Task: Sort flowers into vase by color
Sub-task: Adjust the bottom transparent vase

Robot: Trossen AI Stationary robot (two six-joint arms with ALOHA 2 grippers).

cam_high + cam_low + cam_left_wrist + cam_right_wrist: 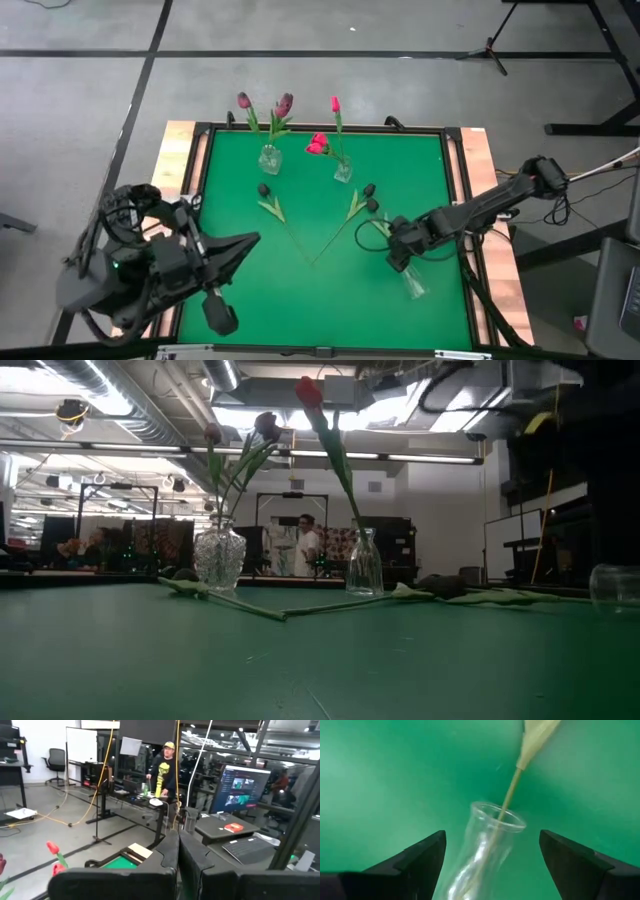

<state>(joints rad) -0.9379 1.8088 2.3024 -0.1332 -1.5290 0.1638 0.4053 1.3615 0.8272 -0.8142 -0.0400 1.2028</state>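
Note:
Two glass vases stand near the table's far edge. The round one holds dusky purple flowers. The slim one holds bright pink flowers. Three near-black flowers lie flat on the green mat. A third clear vase lies on its side. My right gripper is open above it, one finger on either side, apart from the glass. One flower's stem reaches the mouth of this vase. My left gripper waits shut at the near left.
The green mat has a raised dark frame and wooden side strips. Stems of the lying flowers meet near the mat's middle. Beyond the table, a person stands by desks and monitors; stands and cables line the floor.

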